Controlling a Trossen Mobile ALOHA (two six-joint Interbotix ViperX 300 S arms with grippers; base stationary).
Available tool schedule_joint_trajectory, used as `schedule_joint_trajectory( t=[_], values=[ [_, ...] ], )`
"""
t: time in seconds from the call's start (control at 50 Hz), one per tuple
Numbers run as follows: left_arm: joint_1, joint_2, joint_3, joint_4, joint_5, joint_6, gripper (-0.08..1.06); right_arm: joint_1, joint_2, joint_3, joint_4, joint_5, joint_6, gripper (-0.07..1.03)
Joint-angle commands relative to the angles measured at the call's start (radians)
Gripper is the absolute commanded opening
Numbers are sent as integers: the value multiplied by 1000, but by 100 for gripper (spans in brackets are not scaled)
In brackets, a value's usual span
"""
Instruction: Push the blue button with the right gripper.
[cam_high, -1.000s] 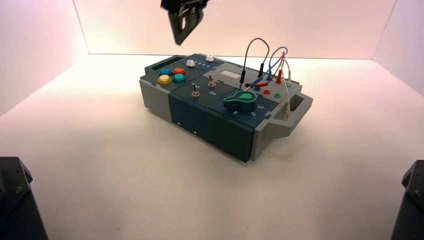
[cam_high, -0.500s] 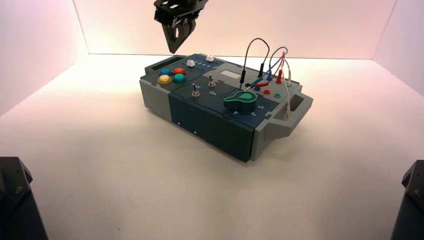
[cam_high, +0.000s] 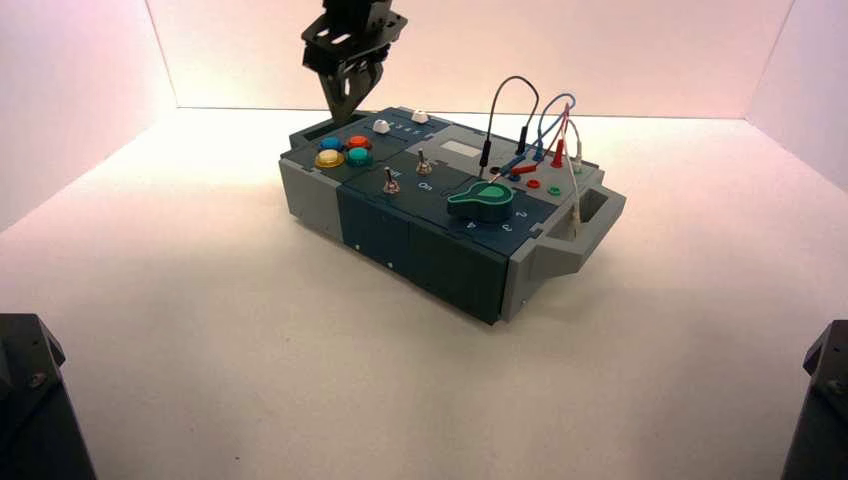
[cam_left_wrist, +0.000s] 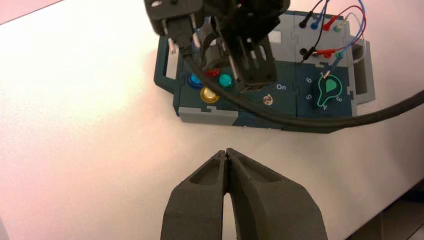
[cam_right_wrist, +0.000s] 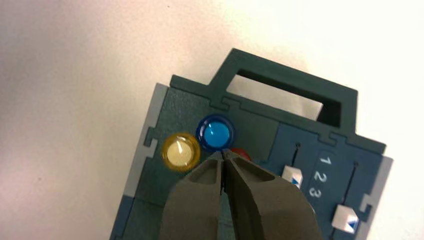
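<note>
The blue button sits at the far left end of the box, in a cluster with a yellow, a red and a teal-green button. My right gripper hangs shut just above and behind this cluster, tip pointing down. In the right wrist view its tip is right beside the blue button, not visibly touching it; the yellow button lies next to it and the red one is half hidden. My left gripper is shut and empty, well away from the box.
A large green knob, two toggle switches and looping wires fill the box's middle and right end. White sliders beside numbers 1 2 3 and the box's handle lie near the buttons.
My right gripper has come down and to the left, from high above the box's back edge to just over the button cluster. The left arm has not moved.
</note>
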Motion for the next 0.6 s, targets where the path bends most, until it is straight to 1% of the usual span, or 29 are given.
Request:
schedule_joint_trajectory(
  t=[0.02, 0.6],
  values=[
    [-6, 8, -28, -3, -8, 5, -3, 18, -5, -46, 5, -5, -11, -2],
    [-9, 21, -29, -3, -8, 14, -3, 21, 52, -81, 0, -3, -11, -2]
  ],
)
